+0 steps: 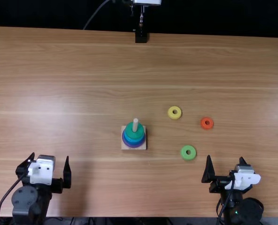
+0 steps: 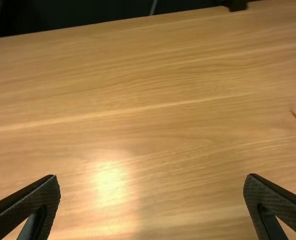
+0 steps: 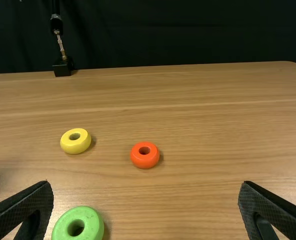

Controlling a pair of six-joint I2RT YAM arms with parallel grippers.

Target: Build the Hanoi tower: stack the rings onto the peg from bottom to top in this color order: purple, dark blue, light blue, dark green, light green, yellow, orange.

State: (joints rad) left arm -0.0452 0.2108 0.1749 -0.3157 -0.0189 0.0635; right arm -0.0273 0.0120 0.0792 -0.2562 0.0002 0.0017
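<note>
Peg [image 1: 135, 125], top view: the square base [image 1: 124, 147] carries the dark green ring [image 1: 134, 132] above blue rings [image 1: 135, 139] and the purple ring [image 1: 134, 146]. From this stack, locate your yellow ring [image 1: 174, 112] at 2 o'clock, orange ring [image 1: 207, 123] just before 3, light green ring [image 1: 188, 153] between 3 and 4. Your left gripper [image 1: 50, 158] sits between 8 and 9 o'clock; your right gripper [image 1: 225, 158], between 3 and 4. Left wrist view: fingers wide apart; the base's corner lies farther off. Right wrist view: fingers wide; the light green ring lies nearest them.
</note>
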